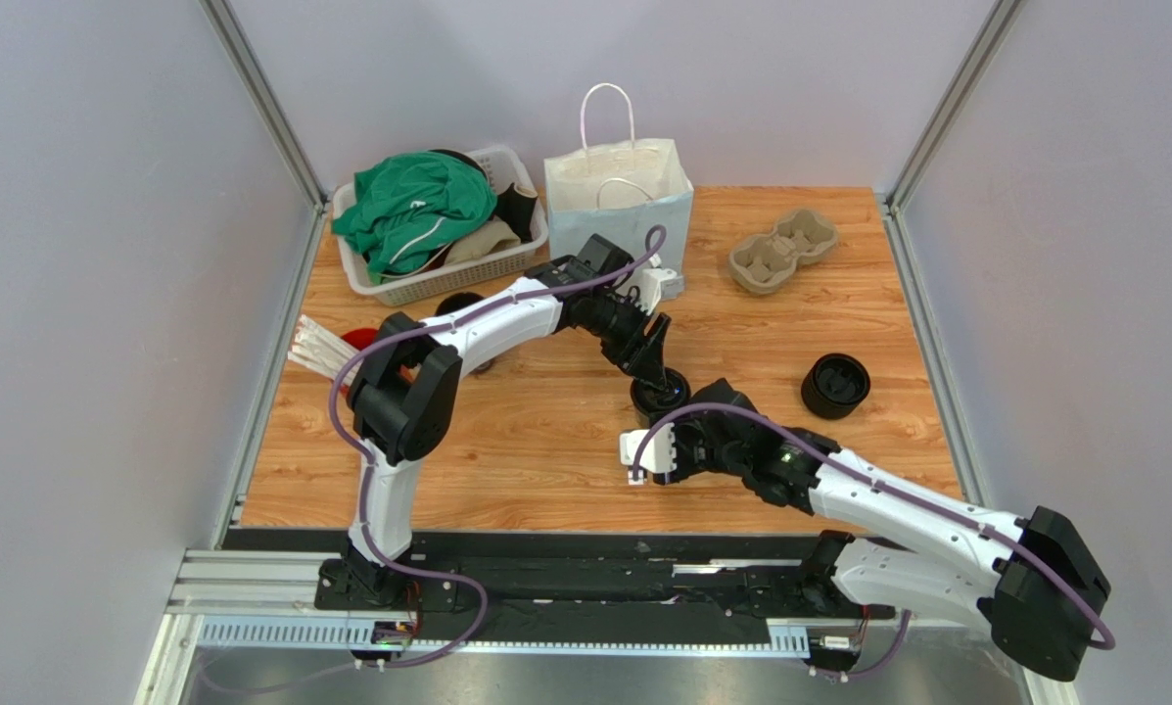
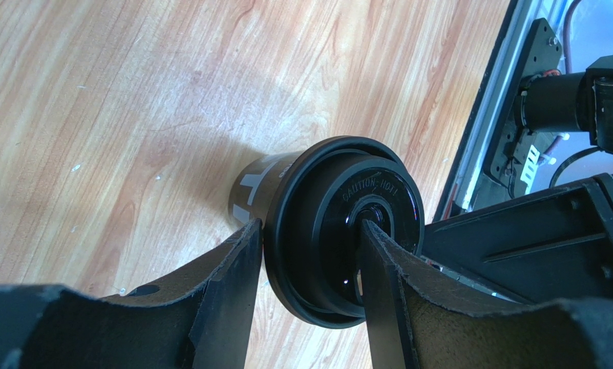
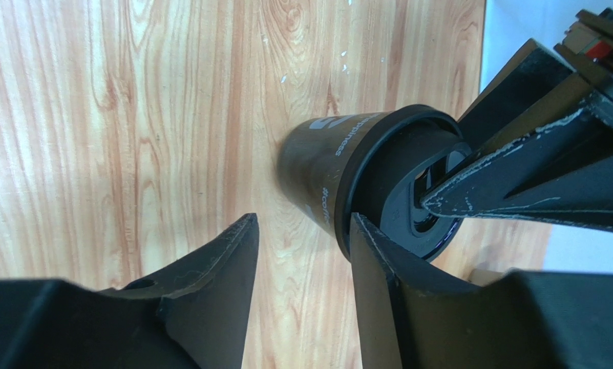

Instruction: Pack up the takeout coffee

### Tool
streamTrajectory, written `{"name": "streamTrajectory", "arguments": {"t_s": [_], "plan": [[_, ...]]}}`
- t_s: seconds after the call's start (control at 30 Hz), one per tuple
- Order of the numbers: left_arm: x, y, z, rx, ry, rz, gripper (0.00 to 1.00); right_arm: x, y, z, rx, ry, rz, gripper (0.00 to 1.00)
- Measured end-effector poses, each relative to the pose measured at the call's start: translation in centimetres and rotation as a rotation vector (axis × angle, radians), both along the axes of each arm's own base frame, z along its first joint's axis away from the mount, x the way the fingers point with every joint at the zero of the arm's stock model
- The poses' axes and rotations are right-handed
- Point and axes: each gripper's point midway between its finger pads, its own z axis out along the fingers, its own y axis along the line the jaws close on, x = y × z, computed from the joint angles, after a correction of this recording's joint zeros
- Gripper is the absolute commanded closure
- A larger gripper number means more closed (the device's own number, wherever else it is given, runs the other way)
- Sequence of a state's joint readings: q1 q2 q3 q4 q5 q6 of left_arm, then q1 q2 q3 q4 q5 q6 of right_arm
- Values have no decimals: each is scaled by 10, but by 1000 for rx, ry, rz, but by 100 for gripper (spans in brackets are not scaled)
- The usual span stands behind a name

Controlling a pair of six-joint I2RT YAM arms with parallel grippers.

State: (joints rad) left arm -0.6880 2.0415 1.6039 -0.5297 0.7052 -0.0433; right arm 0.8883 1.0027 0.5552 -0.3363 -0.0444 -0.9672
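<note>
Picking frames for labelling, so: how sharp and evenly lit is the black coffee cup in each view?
Left wrist: coffee cup sharp, lid lettering legible, glints, soft shadow on the table. Right wrist: side print readable, lid black. Top external: cup tiny, dark, detail lost.

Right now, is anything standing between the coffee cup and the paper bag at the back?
Nothing loose. The left gripper clamps the coffee cup by its lid, and only that arm's own wrist lies along the line to the paper bag. The right gripper stands open beside the cup.
</note>
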Motion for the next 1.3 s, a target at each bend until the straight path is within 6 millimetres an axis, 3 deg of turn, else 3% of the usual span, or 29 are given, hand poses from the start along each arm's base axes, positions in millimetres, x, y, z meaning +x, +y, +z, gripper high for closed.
{"name": "streamTrajectory", "arguments": {"t_s": [0.33, 0.63, 0.8, 1.13, 1.3], "plan": [[1, 0, 0, -2, 2, 0, 44, -4, -1, 5, 33, 87, -50, 47], [1, 0, 0, -2, 3, 0, 44, 11, 7, 50, 156, 64, -114, 45], [1, 0, 0, -2, 2, 0, 43, 21, 3, 63, 199, 53, -169, 44], [2, 1, 1, 4, -1, 4, 38, 65, -20, 64, 258, 116, -408, 41], [3, 2, 2, 7, -5, 7, 36, 76, -25, 55, 271, 186, -481, 40]]}}
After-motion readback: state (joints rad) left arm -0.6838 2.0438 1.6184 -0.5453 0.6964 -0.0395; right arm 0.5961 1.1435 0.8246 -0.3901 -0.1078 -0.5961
